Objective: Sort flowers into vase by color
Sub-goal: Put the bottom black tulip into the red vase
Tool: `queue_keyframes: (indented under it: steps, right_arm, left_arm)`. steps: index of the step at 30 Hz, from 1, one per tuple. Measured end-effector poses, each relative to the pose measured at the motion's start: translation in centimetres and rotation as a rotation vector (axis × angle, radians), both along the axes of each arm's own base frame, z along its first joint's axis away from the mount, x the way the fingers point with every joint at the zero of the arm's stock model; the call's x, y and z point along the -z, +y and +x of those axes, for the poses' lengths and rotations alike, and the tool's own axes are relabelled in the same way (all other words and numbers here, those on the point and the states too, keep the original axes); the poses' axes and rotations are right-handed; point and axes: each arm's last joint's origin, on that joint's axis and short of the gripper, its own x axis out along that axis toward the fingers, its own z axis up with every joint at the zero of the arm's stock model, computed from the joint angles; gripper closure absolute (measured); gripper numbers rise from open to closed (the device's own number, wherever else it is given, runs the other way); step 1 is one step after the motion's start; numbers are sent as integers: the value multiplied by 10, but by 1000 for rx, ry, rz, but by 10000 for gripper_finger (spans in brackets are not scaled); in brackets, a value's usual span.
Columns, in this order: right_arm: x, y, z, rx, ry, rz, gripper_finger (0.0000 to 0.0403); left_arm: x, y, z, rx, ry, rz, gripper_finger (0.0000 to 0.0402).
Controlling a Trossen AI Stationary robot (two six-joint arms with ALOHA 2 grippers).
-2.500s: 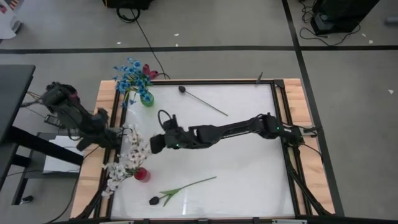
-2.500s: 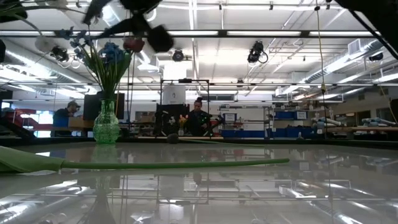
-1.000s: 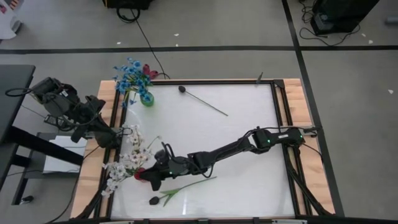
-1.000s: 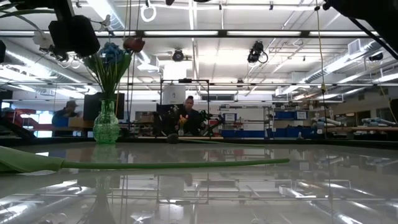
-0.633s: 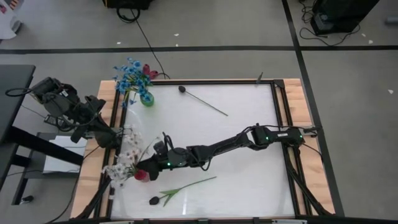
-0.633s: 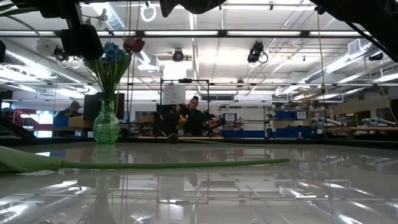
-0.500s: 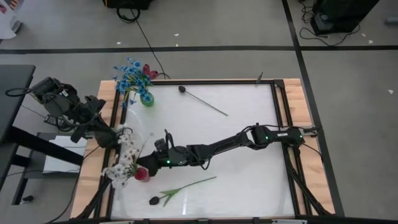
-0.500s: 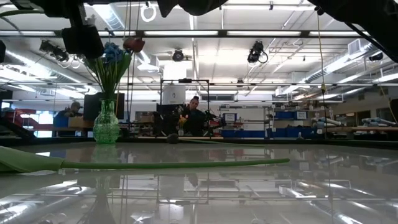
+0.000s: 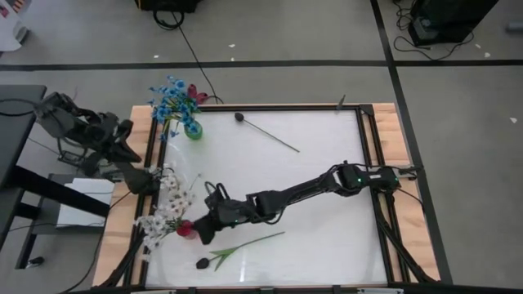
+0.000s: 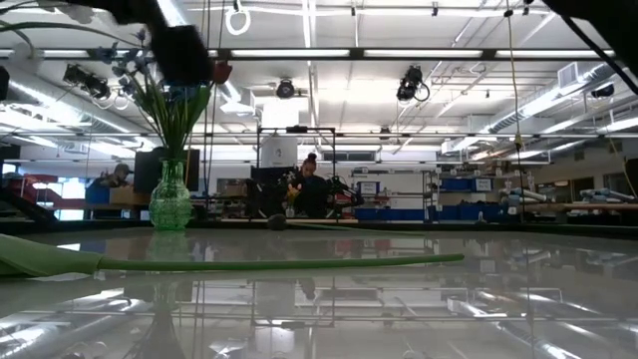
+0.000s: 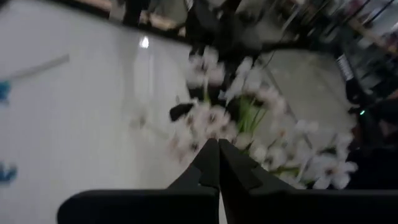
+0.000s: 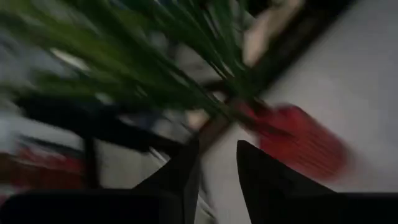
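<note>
White flowers stand in a red vase at the table's near left. Blue flowers fill a green vase at the far left, also in the low view. A dark-headed flower lies near the far edge. Another flower on a green stem lies near the front. My right gripper is just right of the red vase, open, with nothing between its fingers. My left gripper is shut beside the white heads at the table's left edge. My left gripper's shut tips point at the white flower heads. Whether they touch a head or a stem I cannot tell. My right gripper stands level beside the red vase, below the green stems. Whether a finger touches the vase I cannot tell.
The table has a raised wooden frame. A black cable runs across the floor behind it. People stand in the room beyond the far edge. The white table top to the right of the vases is bare but for the two lying flowers.
My left arm has lifted and shifted a little toward the far edge, while its shut tips stay by the white flowers. My right gripper went toward the near edge, to beside the red vase. The white flowers swayed.
</note>
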Motion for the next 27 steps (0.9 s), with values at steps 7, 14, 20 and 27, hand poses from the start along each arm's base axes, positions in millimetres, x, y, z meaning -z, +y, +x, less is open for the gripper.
queue_keyframes:
  steps: [7,14,20,27]
  right_arm:
    - [10,16,-35,-308,339,-291,289]
    - [35,53,-58,-560,394,-612,286]
    - [54,54,-65,-543,446,-670,286]
    - [77,49,-67,-590,431,-684,286]
  left_arm:
    - [-15,-4,5,39,-166,60,397]
    - [-19,-16,17,51,-193,199,397]
    - [-20,-22,24,38,-177,228,397]
    - [-20,-22,24,40,-177,233,397]
